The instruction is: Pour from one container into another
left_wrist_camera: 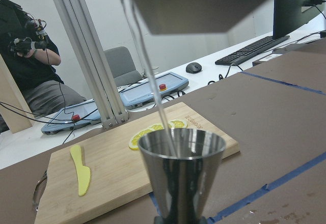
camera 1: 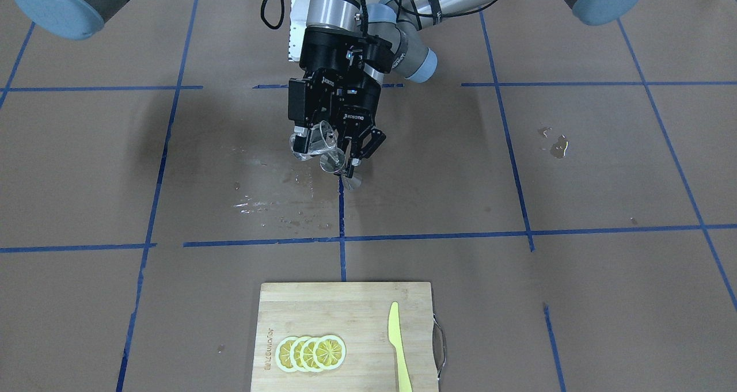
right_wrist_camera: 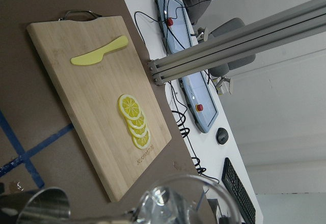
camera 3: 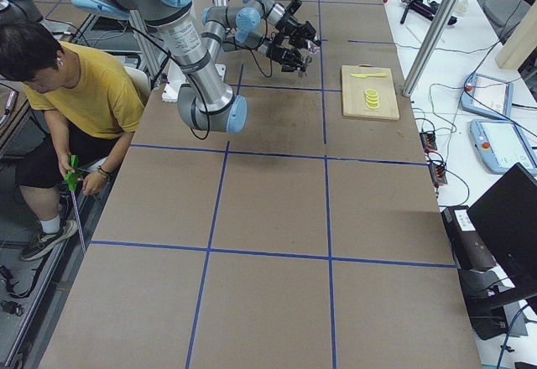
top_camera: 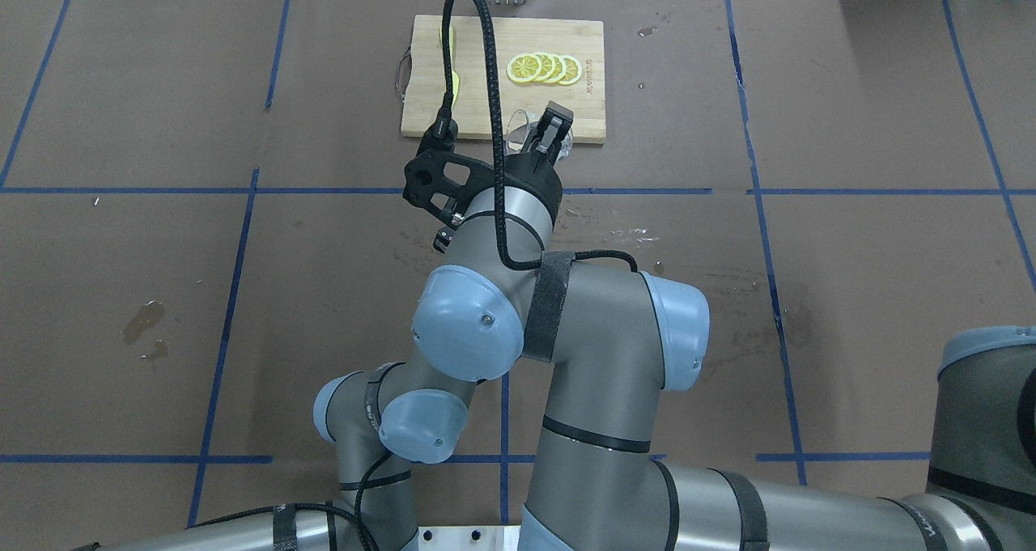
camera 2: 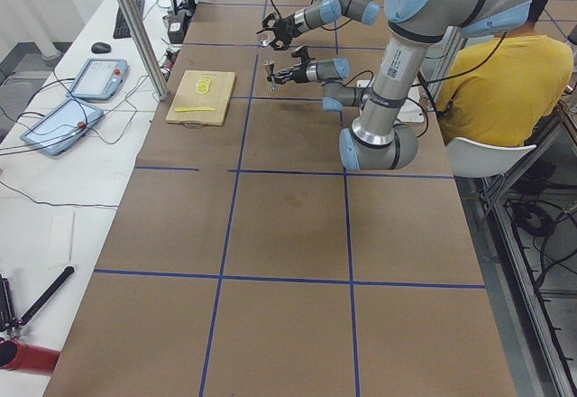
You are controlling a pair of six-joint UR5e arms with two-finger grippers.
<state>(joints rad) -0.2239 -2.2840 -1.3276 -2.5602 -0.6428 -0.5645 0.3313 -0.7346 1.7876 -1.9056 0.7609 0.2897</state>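
Note:
Over the middle of the table my two grippers meet. My right gripper [camera 1: 308,141] is shut on a clear plastic cup [camera 1: 318,140], which is tipped over toward the other hand. My left gripper [camera 1: 354,156] is shut on a metal jigger [camera 1: 337,164] and holds it upright just below the cup's lip. In the left wrist view a thin stream of water [left_wrist_camera: 147,66] falls into the jigger [left_wrist_camera: 181,173]. The right wrist view shows the cup's rim [right_wrist_camera: 178,203] and the jigger [right_wrist_camera: 43,206] at the bottom edge.
A wooden cutting board [camera 1: 299,311] lies at the operators' edge with several lemon slices [camera 1: 311,353] and a yellow plastic knife [camera 1: 397,346]. Wet patches [camera 1: 270,202] mark the paper under the grippers, another [camera 1: 557,146] lies to the side. A seated person [camera 3: 84,84] is behind the robot.

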